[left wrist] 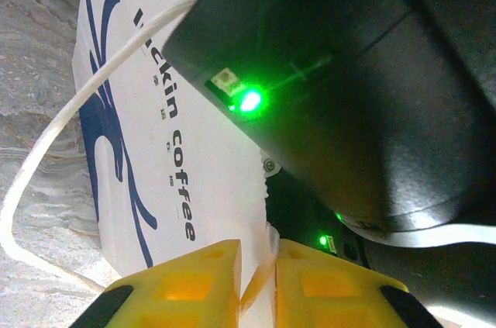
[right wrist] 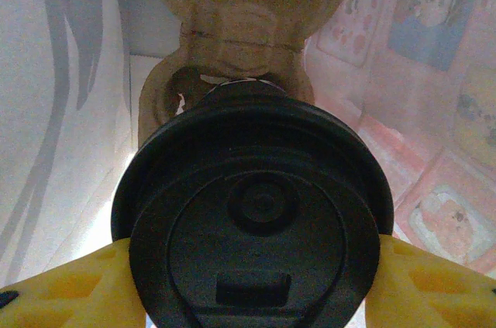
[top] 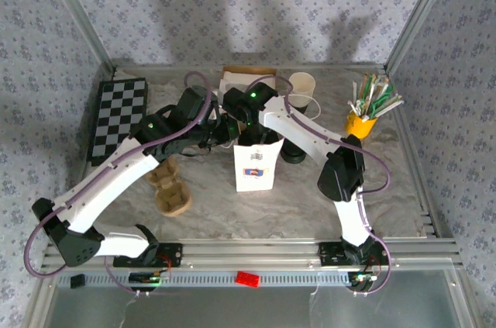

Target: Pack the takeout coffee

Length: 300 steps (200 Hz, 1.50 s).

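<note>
While your right gripper [right wrist: 253,285] hangs inside the white paper bag [top: 256,173], its yellow fingers [right wrist: 70,293] clamp the takeout coffee [right wrist: 256,204] from both sides just under the black lid. A brown pulp carrier [right wrist: 232,10] lies beyond the cup, deeper in the bag. Your left gripper [left wrist: 257,274] has its fingers [left wrist: 190,285] slightly apart around a thin paper edge of the bag.

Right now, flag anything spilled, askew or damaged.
Nothing stands out. The paper bag stands upright, the takeout coffee inside it is lidded, and no spill shows on the table.
</note>
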Motion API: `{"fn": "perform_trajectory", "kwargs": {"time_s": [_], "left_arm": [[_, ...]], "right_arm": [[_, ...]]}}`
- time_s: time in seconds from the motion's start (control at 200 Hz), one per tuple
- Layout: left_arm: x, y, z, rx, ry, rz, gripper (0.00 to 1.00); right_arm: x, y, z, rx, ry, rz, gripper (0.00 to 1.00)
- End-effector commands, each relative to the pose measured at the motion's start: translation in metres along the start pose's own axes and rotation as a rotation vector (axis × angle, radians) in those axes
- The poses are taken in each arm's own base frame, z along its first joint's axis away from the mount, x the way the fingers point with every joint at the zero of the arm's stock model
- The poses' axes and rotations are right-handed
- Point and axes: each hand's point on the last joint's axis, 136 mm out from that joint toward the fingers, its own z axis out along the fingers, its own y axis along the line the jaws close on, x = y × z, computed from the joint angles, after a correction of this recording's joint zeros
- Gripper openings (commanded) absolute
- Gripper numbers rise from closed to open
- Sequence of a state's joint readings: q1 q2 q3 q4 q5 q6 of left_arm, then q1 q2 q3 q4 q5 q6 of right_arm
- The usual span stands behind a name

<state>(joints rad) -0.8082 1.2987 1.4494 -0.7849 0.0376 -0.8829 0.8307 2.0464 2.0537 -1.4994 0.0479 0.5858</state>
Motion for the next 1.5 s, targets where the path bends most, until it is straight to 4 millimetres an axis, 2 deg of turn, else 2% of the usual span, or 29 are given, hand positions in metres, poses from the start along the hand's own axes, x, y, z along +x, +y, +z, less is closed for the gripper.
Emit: {"fn": "perform_trajectory", "kwargs": {"time_s": [0.0, 0.26, 0.47, 0.89, 1.494], "left_arm": [[-0.0035, -0.0091, -0.0058, 0.026, -0.010, 0.007, 0.18], [-0.0030, -0.0093, -0.0053, 0.024, -0.006, 0.007, 0.19], [-0.0058, -0.0099, -0.0125, 0.027, -0.023, 0.009, 0.23], [-0.0030, -0.0126, -0.0058, 0.038, -0.002, 0.013, 0.21], [-0.0064, -0.0131, -0.0136, 0.037, -0.021, 0.015, 0.23]], "right_arm": [[0.0020, -0.0091, 0.0112, 0.048, 0.025, 0.030, 0.53], [0.0013, -0.0094, 0.0111, 0.040, 0.016, 0.040, 0.53], [0.0023, -0.0123, 0.0129, 0.050, 0.020, 0.044, 0.53], [0.0019, -0.0125, 0.0088, 0.052, 0.010, 0.042, 0.52], [0.0017, -0.0170, 0.0090, 0.064, 0.009, 0.047, 0.52]]}}
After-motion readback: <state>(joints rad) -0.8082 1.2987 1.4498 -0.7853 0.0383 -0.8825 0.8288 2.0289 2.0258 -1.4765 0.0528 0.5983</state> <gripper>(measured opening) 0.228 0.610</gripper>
